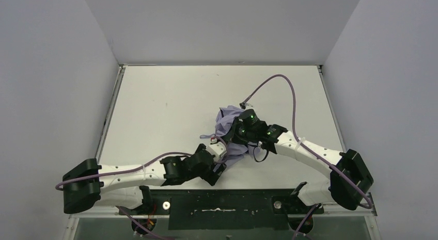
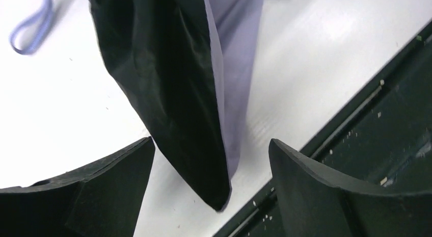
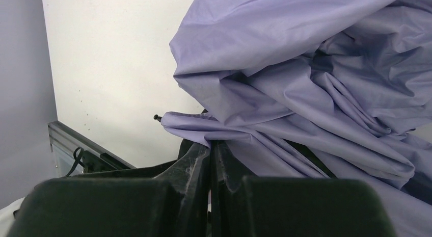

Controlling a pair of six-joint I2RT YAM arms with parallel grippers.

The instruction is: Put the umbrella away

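At the near edge of the table (image 1: 165, 106), just beyond a dark strip (image 2: 367, 145) that runs along that edge, the left gripper (image 2: 211, 142) is open, its two fingers (image 2: 117, 170) spread wide. A pointed flap of the umbrella (image 1: 227, 124) hangs down into the gap between them, black on its inner face and pale lavender on the outer, and touches neither finger. A thin lavender loop (image 2: 30, 28) lies on the white surface just past that flap. A little further in, near the middle of the table, the rest of the umbrella sits as a crumpled heap of lavender cloth, not folded up. The right gripper (image 3: 210, 145) reaches into it from the right side, with its jaws pressed together and a fold of the cloth pinched at their tips; creases in the fabric run out from that spot. One rib tip (image 3: 156, 116), ending in a small black knob, sticks out of the cloth just beside the right gripper. Beyond the heap a purple cable (image 1: 289, 82) arches over the far half of the table, and plain grey walls (image 1: 222, 23) close it in.
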